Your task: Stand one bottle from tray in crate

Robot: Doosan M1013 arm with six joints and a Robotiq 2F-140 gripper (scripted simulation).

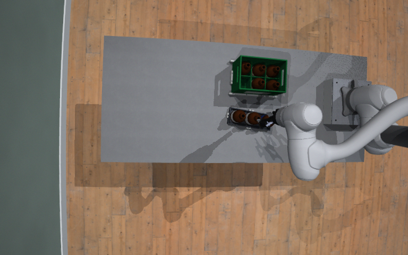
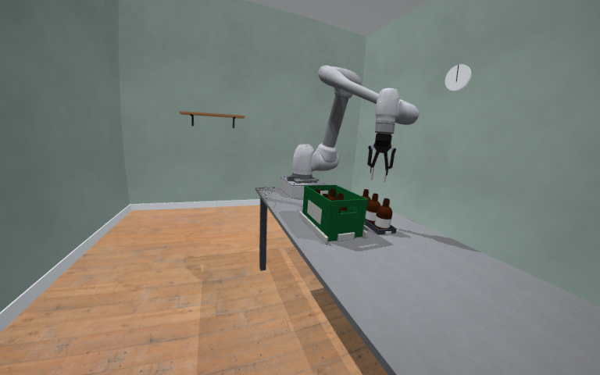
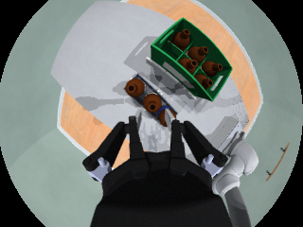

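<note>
The green crate (image 1: pixel 261 77) holds five brown bottles; its near-left cell (image 1: pixel 246 83) is empty. The crate also shows in the side view (image 2: pixel 334 211) and the wrist view (image 3: pixel 191 59). The dark tray (image 1: pixel 248 118) holds three brown bottles in a row: left (image 1: pixel 239 115), middle (image 1: pixel 253 117) and right (image 1: pixel 264 116), the last mostly hidden under the gripper. My gripper (image 2: pixel 378 178) hangs well above the tray's far end, pointing down, partly open and empty. In the wrist view the right fingertip partly hides the nearest tray bottle.
The crate stands on a pale base plate (image 2: pixel 329 236) just beside the tray (image 2: pixel 379 230). The robot's base block (image 1: pixel 340 102) sits at the table's right end. The arm's elbow (image 1: pixel 302 141) overhangs the table near the tray.
</note>
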